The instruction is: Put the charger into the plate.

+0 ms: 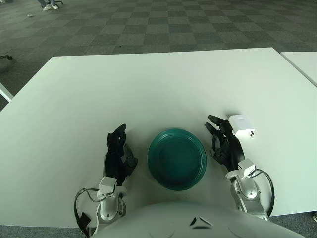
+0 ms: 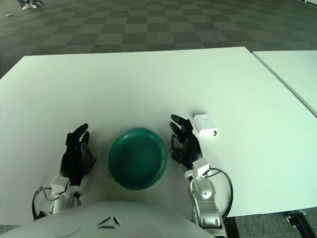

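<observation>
A round green plate (image 1: pixel 177 158) sits on the white counter (image 1: pixel 148 89), close to the robot's body. The plate has nothing in it.

The white charger (image 1: pixel 241 125) lies flat on the counter, off to the right of the plate and a little farther from the robot. It is a small white block, and little metal prongs stick out of its side that faces the robot. It is not in the plate and nothing holds it.

The right hand (image 1: pixel 224 144) is just to the right of the plate, between the plate and the charger. Its black fingers (image 1: pixel 214 120) are spread out loose and point away from the robot. They hold nothing. The fingertips are very near the left edge of the charger, but I cannot tell if they touch it.

The left hand (image 1: pixel 119 152) is just to the left of the plate. Its fingers (image 1: pixel 118 135) are loose too, point away from the robot, and hold nothing.

A second white counter (image 1: pixel 304 62) shows far to the right of the plate, past a thin gap. Behind the counter, far from the plate, is a grey floor (image 1: pixel 148 25) with a checked pattern.
</observation>
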Robot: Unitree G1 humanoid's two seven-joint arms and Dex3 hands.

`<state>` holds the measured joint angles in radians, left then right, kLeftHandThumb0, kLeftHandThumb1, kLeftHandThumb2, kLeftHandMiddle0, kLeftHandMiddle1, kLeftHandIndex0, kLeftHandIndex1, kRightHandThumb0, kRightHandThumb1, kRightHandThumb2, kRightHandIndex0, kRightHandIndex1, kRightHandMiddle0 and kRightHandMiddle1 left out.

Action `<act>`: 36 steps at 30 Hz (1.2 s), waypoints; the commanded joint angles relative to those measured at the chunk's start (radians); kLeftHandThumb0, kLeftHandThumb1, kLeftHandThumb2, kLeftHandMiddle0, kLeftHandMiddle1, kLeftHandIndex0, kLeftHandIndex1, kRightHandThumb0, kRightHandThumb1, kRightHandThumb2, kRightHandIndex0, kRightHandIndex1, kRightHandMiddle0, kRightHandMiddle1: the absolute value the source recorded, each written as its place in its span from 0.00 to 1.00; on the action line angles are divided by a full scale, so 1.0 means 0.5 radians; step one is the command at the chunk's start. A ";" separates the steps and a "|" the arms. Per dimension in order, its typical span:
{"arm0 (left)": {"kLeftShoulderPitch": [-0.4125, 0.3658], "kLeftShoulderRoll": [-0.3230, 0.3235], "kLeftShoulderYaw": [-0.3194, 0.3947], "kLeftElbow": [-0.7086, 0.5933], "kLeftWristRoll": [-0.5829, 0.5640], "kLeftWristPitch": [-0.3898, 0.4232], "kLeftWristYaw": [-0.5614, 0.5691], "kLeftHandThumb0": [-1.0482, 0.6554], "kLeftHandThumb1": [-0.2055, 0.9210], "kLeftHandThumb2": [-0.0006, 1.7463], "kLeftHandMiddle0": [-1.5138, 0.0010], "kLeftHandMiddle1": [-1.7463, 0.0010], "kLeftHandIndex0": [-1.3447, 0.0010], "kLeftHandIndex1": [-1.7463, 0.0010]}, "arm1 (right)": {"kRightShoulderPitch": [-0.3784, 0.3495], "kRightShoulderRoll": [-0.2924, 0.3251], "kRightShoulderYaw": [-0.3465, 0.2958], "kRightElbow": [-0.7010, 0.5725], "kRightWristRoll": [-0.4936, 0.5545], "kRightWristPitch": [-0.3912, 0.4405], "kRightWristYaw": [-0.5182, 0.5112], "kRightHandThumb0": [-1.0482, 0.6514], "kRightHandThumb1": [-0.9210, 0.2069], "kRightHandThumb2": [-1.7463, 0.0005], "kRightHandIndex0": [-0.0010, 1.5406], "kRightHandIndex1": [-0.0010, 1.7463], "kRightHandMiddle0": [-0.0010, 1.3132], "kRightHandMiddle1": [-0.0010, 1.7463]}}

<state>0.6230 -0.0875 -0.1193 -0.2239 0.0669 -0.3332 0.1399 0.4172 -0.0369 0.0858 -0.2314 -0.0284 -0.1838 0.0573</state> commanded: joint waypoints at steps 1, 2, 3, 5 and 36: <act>-0.018 0.006 0.012 0.014 -0.023 0.024 -0.026 0.14 1.00 0.58 0.76 0.97 1.00 0.45 | -0.014 -0.039 0.012 -0.344 -0.070 0.112 0.004 0.17 0.00 0.54 0.22 0.08 0.00 0.49; -0.020 0.006 0.012 0.017 -0.031 0.023 -0.030 0.14 1.00 0.58 0.76 0.97 1.00 0.45 | -0.023 -0.060 0.007 -0.386 -0.143 0.043 -0.011 0.18 0.00 0.54 0.23 0.08 0.00 0.50; -0.022 0.007 0.012 0.019 -0.037 0.023 -0.032 0.14 1.00 0.58 0.76 0.97 1.00 0.45 | -0.029 -0.076 0.003 -0.416 -0.196 -0.004 -0.022 0.18 0.00 0.55 0.23 0.09 0.00 0.50; -0.029 0.009 0.014 0.029 -0.052 0.015 -0.039 0.14 1.00 0.58 0.76 0.97 1.00 0.44 | -0.054 -0.110 -0.012 -0.413 -0.333 -0.158 -0.069 0.19 0.00 0.57 0.23 0.09 0.00 0.51; -0.100 0.032 0.048 0.164 -0.047 -0.167 -0.061 0.13 1.00 0.55 0.77 0.98 1.00 0.42 | -0.690 -0.775 -0.284 0.186 -2.242 -0.116 -1.059 0.11 0.00 0.64 0.26 0.13 0.01 0.63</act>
<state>0.5778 -0.0764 -0.1020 -0.1552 0.0321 -0.4057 0.1124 0.1109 -0.4064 -0.0753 -0.1863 -1.1335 -0.2776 -0.4708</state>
